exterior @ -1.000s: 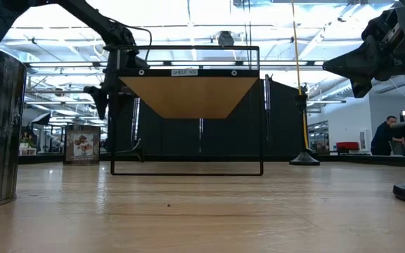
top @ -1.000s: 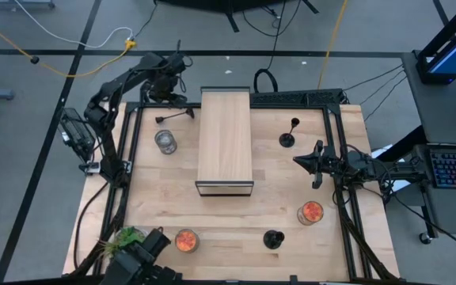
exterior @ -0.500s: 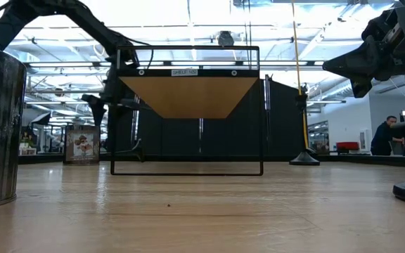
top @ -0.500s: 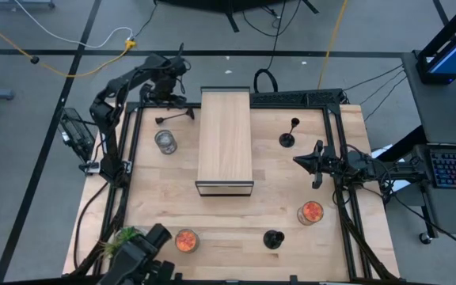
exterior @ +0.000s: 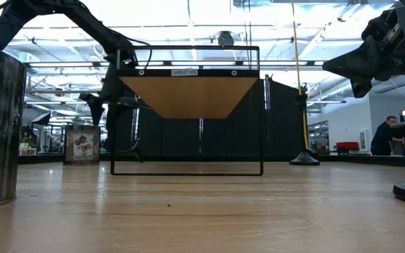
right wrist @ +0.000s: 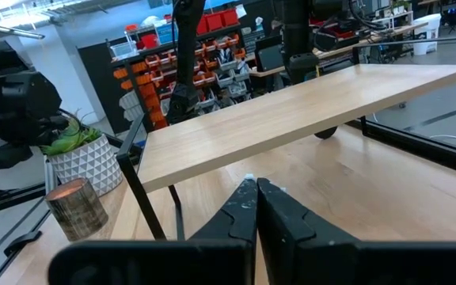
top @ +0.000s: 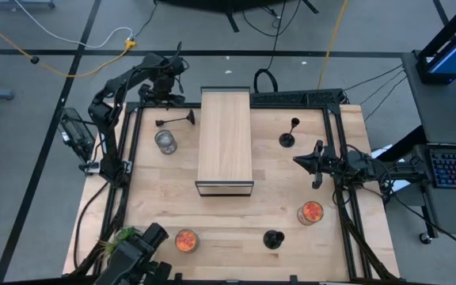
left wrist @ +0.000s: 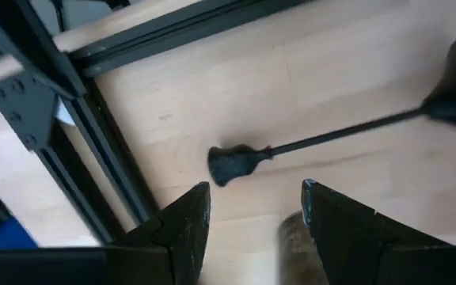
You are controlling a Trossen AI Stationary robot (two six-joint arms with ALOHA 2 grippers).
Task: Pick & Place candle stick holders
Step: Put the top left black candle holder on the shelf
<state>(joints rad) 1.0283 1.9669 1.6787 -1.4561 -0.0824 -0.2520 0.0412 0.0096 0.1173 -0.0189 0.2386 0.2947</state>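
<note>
Tipped holder at the table's far left corner, left gripper above it.

A thin black candlestick holder (top: 176,121) lies on its side on the light wooden table (top: 228,214), just left of the pale wooden shelf on a black frame (top: 226,138). The left gripper (left wrist: 248,210) hovers over its cup end, fingers half open (nothing between them). The right gripper (top: 298,159) waits near the right edge, fingers pressed together, beside an upright black holder (top: 289,134).

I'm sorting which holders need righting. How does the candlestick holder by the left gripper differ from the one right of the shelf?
The left candlestick holder lies on its side on the table, stem flat; the right candlestick holder stands upright on its base. The left gripper, fingers open, hovers over the left one; the right gripper, fingers shut, is apart from the right one. Both are black, thin-stemmed, flanking the wooden shelf.
</note>
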